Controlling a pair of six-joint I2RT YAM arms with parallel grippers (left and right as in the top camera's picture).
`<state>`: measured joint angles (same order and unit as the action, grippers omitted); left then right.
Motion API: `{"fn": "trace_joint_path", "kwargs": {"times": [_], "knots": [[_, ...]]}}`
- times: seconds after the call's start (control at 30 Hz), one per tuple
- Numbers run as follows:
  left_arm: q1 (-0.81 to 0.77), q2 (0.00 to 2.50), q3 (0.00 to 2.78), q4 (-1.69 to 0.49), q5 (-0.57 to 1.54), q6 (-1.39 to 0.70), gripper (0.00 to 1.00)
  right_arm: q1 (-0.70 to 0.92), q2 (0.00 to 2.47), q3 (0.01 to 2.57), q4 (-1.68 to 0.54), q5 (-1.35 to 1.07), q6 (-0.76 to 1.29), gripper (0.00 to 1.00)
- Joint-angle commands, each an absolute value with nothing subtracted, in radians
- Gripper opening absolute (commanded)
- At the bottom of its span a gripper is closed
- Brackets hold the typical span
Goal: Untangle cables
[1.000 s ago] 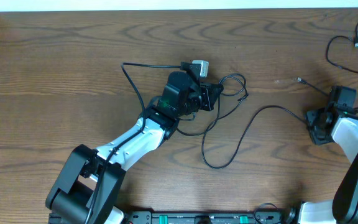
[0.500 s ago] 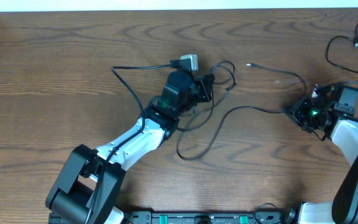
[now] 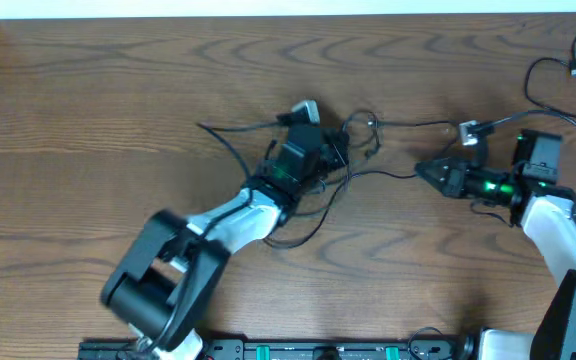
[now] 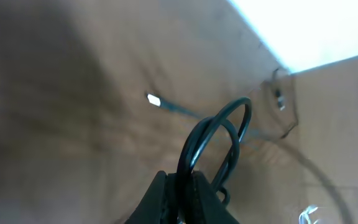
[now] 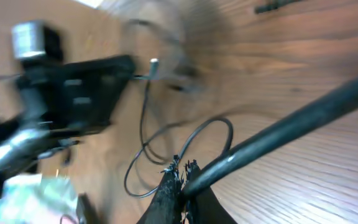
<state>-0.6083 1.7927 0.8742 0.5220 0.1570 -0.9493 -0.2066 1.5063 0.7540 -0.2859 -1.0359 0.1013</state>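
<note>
The left gripper (image 4: 180, 182), a black two-finger claw, is pinched closed on a doubled loop of thin black flexible cable (image 4: 215, 127) that arches up out of the jaws. The right gripper (image 5: 180, 179) also looks clamped, on a strand of the same cable that curls away from its tips, though blur makes this less certain.

In the overhead view the tangle (image 3: 363, 130) hangs above the brown wood-grain table (image 3: 88, 120) just beside the left gripper. One strand is drawn out toward the right gripper, and a small pale plug (image 3: 468, 129) sits near the left one.

The cable is probably very light and limp, yet springy enough to keep its curl. It is thin enough to slide through the pads. The plug will likely snag at crossings, so a hard pull risks tightening the knot. The best hold is a free run beside a crossing, or just behind a plug.
</note>
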Motion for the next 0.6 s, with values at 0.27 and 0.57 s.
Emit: {"fn": "trace_joint_path", "kwargs": {"times": [0.27,0.57], "knots": [[-0.641,1.853,0.879,0.509,0.420,-0.955,0.08,-0.005,1.498,0.767,-0.234,-0.703,0.169,0.01],[-0.641,1.853,0.879,0.480,0.500,-0.937,0.08,0.054,1.498,0.767,-0.185,-0.538,0.258,0.13]]}}
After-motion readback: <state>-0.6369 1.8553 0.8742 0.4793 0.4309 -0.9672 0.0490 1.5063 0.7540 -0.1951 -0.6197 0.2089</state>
